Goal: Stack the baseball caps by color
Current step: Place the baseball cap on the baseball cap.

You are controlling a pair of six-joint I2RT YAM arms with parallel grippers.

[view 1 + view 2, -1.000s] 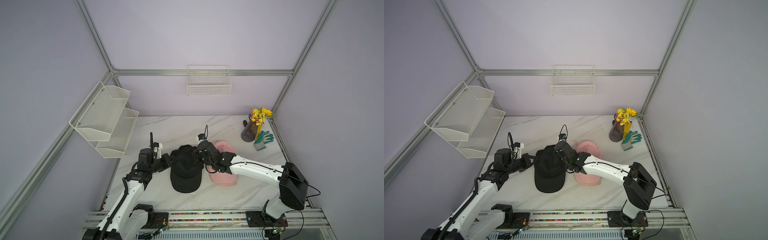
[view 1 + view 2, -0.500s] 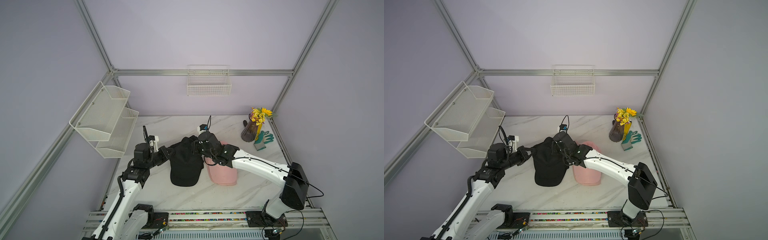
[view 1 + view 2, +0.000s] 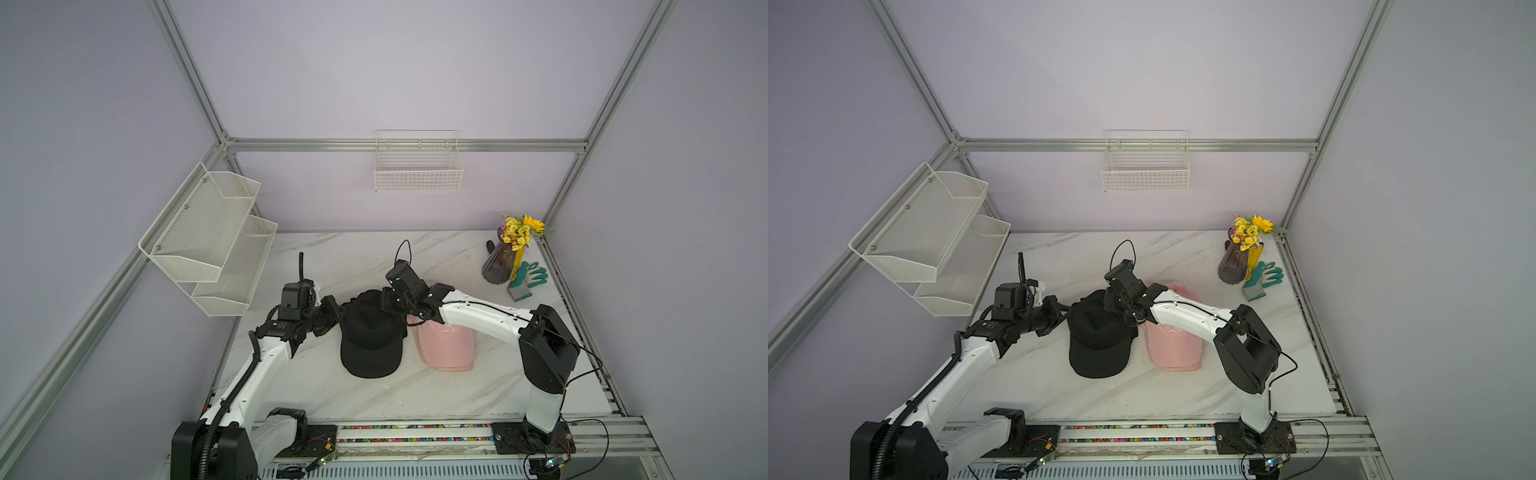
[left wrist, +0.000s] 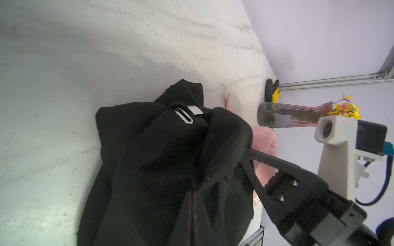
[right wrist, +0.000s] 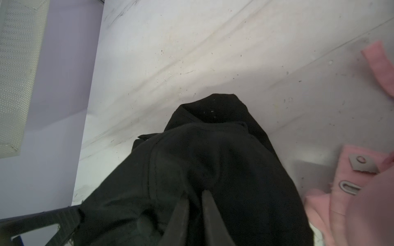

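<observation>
Your left gripper (image 3: 336, 310) clamps the black cap (image 3: 372, 340), crown crumpled, buckle (image 4: 184, 116) showing. Your right gripper (image 3: 388, 305) sits at its back edge; can't tell if it grips

Pale lilac walls (image 3: 415, 75), even soft light, aluminium frame bars (image 3: 332, 145) along the corners, white wire basket (image 3: 417, 174) on the back wall, two-tier white mesh shelf (image 3: 208, 232) on the side wall, white marble-veined tabletop (image 3: 353, 257)

Flower vase (image 3: 498, 266), teal gloves (image 3: 528, 278) beside, perhaps touching; wire basket (image 3: 417, 174) above.
</observation>
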